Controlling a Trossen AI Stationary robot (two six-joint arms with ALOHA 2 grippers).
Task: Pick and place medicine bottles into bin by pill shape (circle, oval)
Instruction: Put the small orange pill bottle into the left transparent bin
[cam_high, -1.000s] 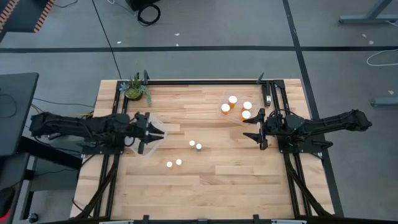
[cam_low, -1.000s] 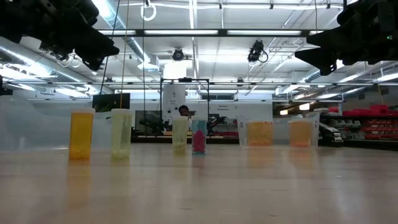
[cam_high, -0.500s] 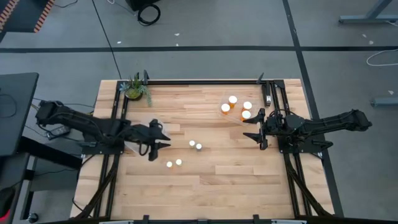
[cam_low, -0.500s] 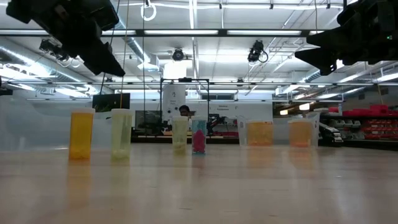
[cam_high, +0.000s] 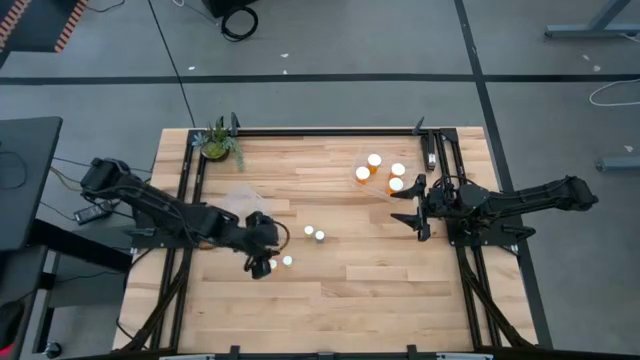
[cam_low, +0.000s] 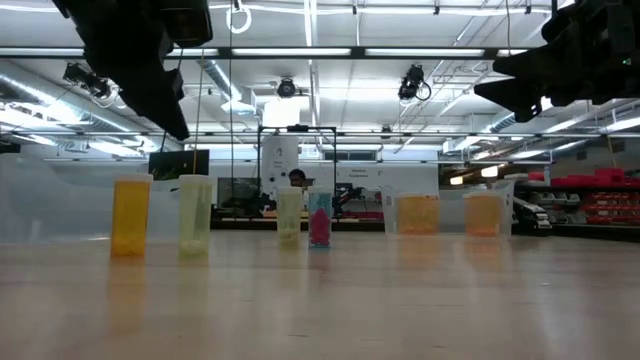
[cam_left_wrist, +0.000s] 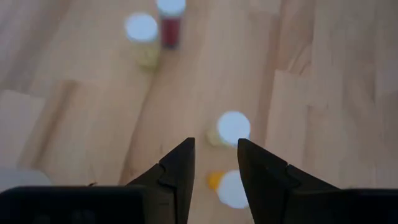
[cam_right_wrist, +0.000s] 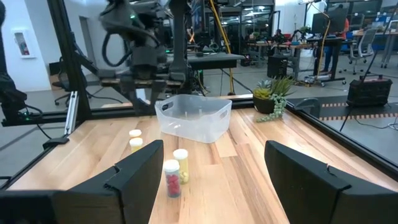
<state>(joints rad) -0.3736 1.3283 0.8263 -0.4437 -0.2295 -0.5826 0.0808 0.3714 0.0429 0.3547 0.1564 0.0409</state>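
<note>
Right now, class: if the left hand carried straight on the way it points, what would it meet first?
The left hand, fingers open, points down at two white-capped bottles. Probably the orange bottle between its fingertips comes first, then the yellowish bottle just beyond; depth is unclear.

Pale striped wood table (cam_high: 380, 290). Bottles by clear bin (cam_right_wrist: 193, 116): white caps, one w/ yellow fill (cam_right_wrist: 181, 165), one w/ red (cam_right_wrist: 171, 177). Orange-bodied bottles (cam_high: 362, 175) far from bin. Green plant (cam_high: 218, 142) behind bin. Black arms.
</note>
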